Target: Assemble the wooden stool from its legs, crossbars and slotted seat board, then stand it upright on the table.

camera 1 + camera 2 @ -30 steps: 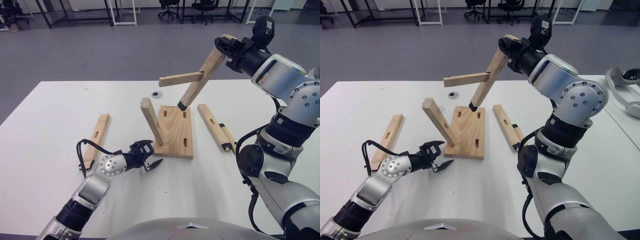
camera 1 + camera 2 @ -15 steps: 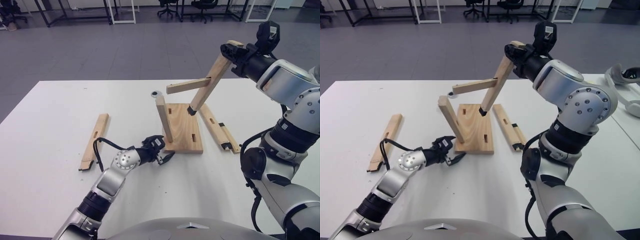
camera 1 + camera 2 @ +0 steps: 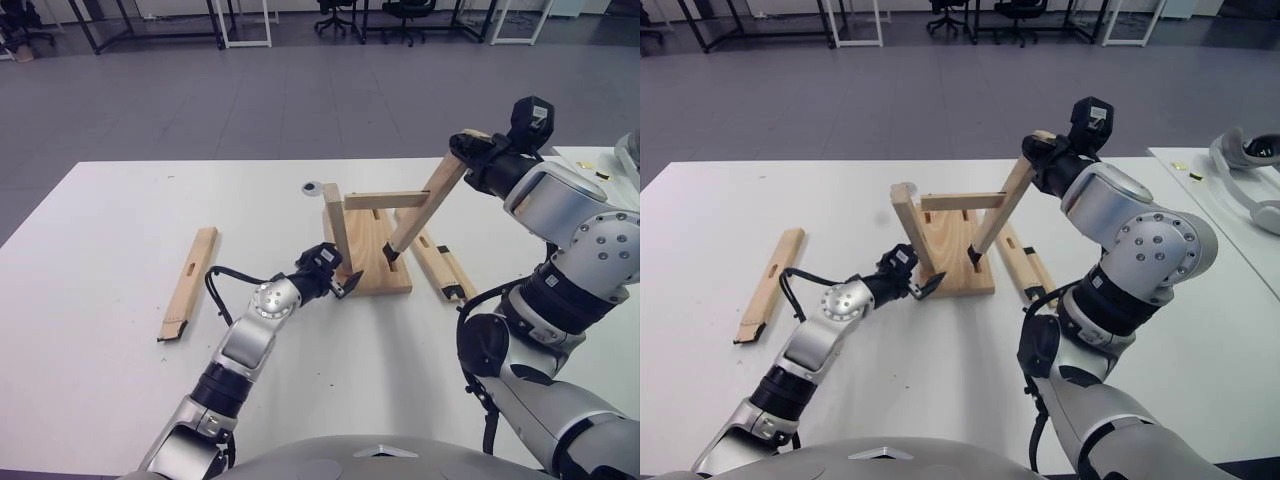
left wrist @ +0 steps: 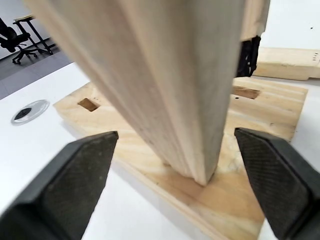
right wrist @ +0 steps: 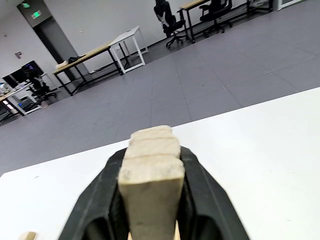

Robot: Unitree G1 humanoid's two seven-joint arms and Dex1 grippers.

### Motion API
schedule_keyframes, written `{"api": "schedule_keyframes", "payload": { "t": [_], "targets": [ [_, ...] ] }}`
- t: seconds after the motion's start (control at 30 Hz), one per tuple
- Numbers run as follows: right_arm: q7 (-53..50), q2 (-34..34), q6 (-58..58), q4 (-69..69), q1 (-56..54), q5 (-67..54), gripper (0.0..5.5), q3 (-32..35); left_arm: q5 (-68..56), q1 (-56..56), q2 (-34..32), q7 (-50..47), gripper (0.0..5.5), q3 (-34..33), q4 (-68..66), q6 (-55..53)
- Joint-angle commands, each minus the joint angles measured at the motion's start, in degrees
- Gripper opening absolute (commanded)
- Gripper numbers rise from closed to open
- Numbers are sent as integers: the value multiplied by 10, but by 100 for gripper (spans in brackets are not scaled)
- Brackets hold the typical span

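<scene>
Assembly is looking half done: right gripper [image 3: 466,152] is clamping tilted leg [image 3: 420,205], left gripper [image 3: 343,284] is gaping wide around standing leg [image 3: 337,225], loose leg [image 3: 190,280] is waiting.

The left pincer [image 4: 175,180] is sitting wide open, its dark fingers [image 4: 70,185] flanking the near leg [image 4: 165,75] without touching it. That leg is standing on the slotted seat board [image 4: 260,145], lying flat on the white worktop [image 4: 45,85], and a black-tipped leg [image 4: 246,55] is hanging just above the near right slot.
</scene>
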State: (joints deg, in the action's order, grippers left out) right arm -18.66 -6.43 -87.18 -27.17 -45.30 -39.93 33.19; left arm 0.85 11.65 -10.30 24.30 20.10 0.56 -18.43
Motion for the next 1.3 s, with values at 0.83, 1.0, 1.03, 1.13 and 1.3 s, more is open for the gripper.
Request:
{"api": "schedule_keyframes", "payload": {
  "t": [0.83, 1.0, 1.03, 1.13, 1.3],
  "targets": [
    [89, 59, -17, -80, 58, 104, 101, -20, 5, 3, -30, 15, 430, -27, -3, -5],
    [100, 60, -10, -78, 63, 119, 101, -23, 5, 2, -31, 16, 430, -29, -1, -5],
    [102, 58, -7, -76, 65, 122, 101, -24, 5, 1, -31, 16, 430, -29, 0, -6],
    [110, 50, 7, -69, 72, 131, 101, -32, 5, 1, -30, 15, 430, -28, -1, -7],
    [123, 47, 30, -62, 74, 142, 101, -44, 5, 0, -32, 18, 430, -27, -4, -3]
  ]
}}
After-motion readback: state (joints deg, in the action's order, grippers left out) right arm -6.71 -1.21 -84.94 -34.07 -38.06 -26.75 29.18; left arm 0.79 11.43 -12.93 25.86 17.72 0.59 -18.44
